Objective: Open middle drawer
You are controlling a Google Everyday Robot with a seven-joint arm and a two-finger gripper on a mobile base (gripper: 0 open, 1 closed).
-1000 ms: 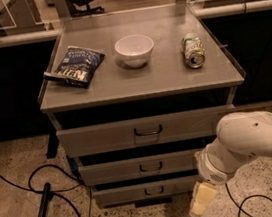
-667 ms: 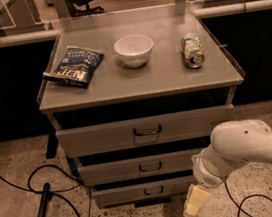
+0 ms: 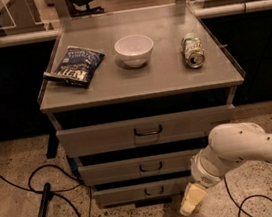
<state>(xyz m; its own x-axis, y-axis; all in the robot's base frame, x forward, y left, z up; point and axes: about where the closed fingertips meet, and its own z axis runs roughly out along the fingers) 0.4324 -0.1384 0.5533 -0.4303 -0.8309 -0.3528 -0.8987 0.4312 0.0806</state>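
Grey metal three-drawer cabinet [image 3: 162,76] with a flat matte top and a low raised lip on its sides, standing on a speckled terrazzo floor [image 3: 16,157]. On the top, left to right: a crinkly dark blue foil snack bag [image 3: 74,66] lying flat and angled, a smooth round white bowl [image 3: 134,50] upright near the centre, and a green-and-silver metal drink can [image 3: 193,51] on its side with one round end toward the camera. All three are apart from each other. The bowl's inside reads plain white. Below the top is a dark gap, then the widest, tallest grey drawer front [image 3: 100,138] with a dark loop handle at centre. The middle drawer [image 3: 124,170] sits right under it: a low, wide grey panel with a small dark loop handle, narrower in view than the one above and wider than the smallest bottom drawer front [image 3: 120,195]. A dark shadow strip runs above each front, and no drawer interior is visible, so contents can't be read. The smooth white rounded robot arm [image 3: 247,148] comes in from the right and overlaps the right end of the middle and bottom fronts. The cream-coloured gripper [image 3: 192,199] hangs off its end, pointing down-left, low by the bottom drawer's right end near the floor, well clear of the middle handle. Can't tell whether the gripper is open or closed. Black cables [image 3: 49,175] loop on the floor to the left of the cabinet.
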